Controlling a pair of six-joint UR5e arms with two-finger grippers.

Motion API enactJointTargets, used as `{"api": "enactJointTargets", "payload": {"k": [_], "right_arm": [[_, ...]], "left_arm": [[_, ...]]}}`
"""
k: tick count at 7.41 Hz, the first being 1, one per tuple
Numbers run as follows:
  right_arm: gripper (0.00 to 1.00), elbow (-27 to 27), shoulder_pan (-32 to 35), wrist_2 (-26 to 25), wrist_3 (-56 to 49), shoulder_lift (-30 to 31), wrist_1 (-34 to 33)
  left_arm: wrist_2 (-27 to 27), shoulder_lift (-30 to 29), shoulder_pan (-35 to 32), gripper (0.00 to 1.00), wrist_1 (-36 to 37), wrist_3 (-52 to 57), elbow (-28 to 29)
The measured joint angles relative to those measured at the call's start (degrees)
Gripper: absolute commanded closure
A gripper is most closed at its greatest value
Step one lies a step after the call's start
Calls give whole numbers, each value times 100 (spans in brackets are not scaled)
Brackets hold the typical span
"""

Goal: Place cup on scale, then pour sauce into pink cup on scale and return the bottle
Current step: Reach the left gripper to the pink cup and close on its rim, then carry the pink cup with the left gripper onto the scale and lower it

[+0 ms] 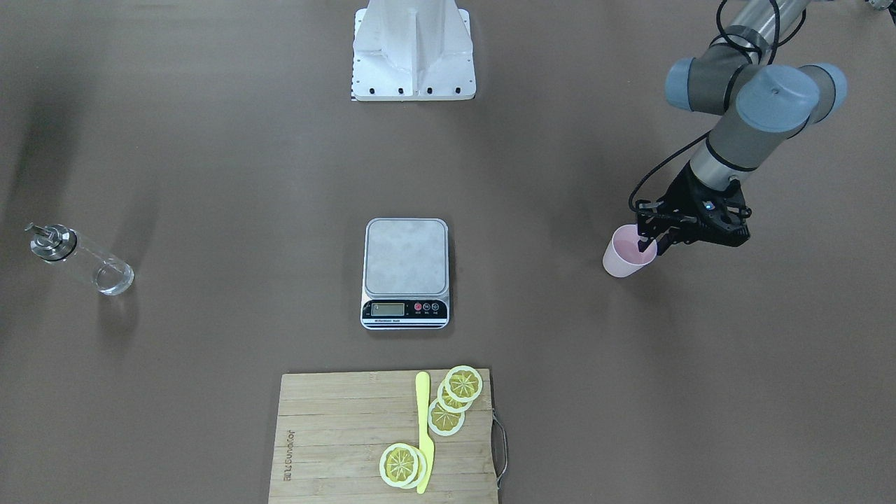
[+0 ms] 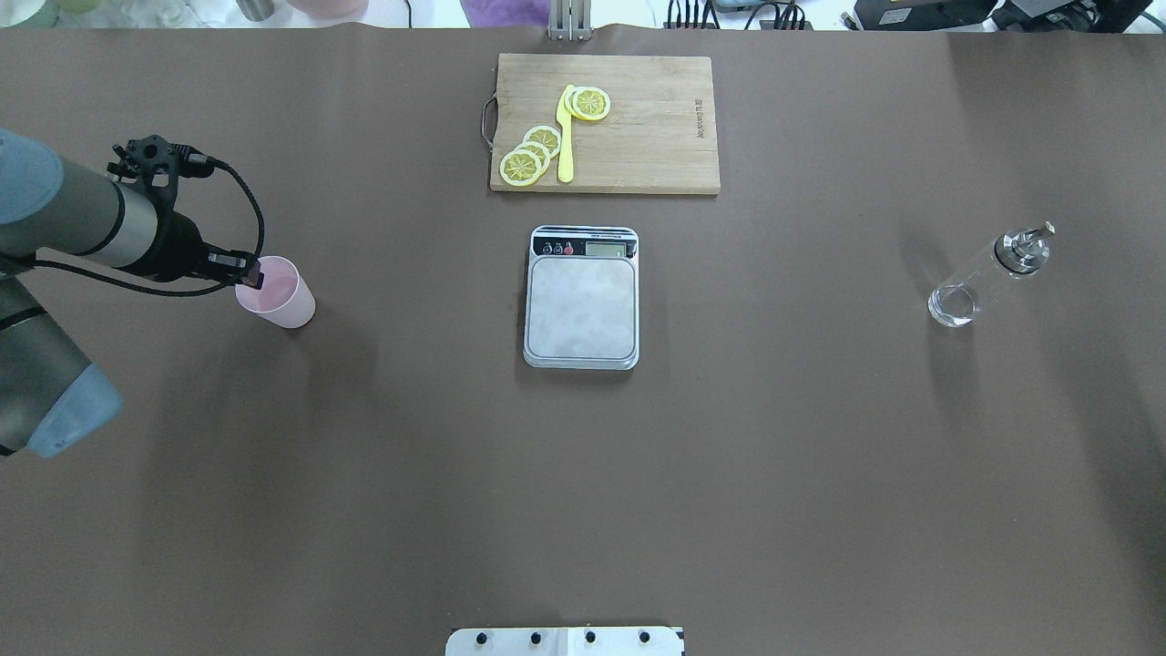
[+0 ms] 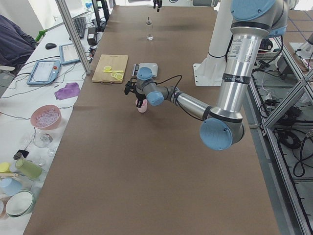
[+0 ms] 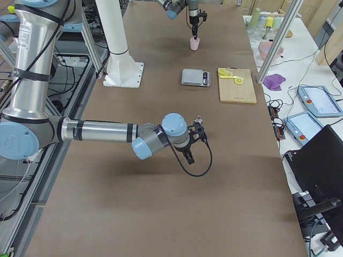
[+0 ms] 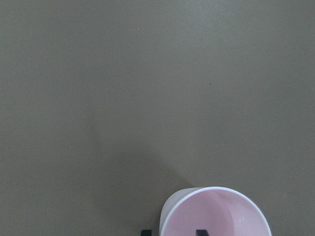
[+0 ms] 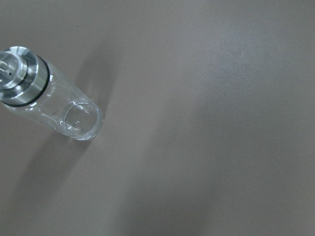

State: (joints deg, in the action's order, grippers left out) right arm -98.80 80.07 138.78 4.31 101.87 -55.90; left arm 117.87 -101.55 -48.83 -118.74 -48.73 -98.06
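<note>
The left fingers [image 5: 200, 231] stand apart across the rim of the cup [image 1: 626, 260]. One tip is inside and the other just outside the wall, and they do not seem to press it yet. The cup stands upright on the surface [image 1: 210, 175], and the scale [image 1: 406, 257] is well apart from these fingers. I judge the cup to be light, thin and slightly flexible, so a gentle pinch on the wall near the rim should hold it. The right fingers [image 4: 192, 151] hang near the bottle [image 1: 80, 259], and I cannot tell whether they are apart or together.

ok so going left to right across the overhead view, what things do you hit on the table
pink cup → scale → bottle
</note>
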Motion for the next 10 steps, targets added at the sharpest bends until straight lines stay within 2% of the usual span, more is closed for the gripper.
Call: {"api": "enactJointTargets", "payload": {"k": [6,8,10], "right_arm": [[1,3,5,0,0,7,0],[1,4,2,1,6,8,2],[1,2,0,3,10,9,2]], "left_arm": [[-257,-133,5,100,94,-36,-160],[-272,-665,14,100,578,-309,-250],[-335,-1616,228,100,1517,-805,-281]]}}
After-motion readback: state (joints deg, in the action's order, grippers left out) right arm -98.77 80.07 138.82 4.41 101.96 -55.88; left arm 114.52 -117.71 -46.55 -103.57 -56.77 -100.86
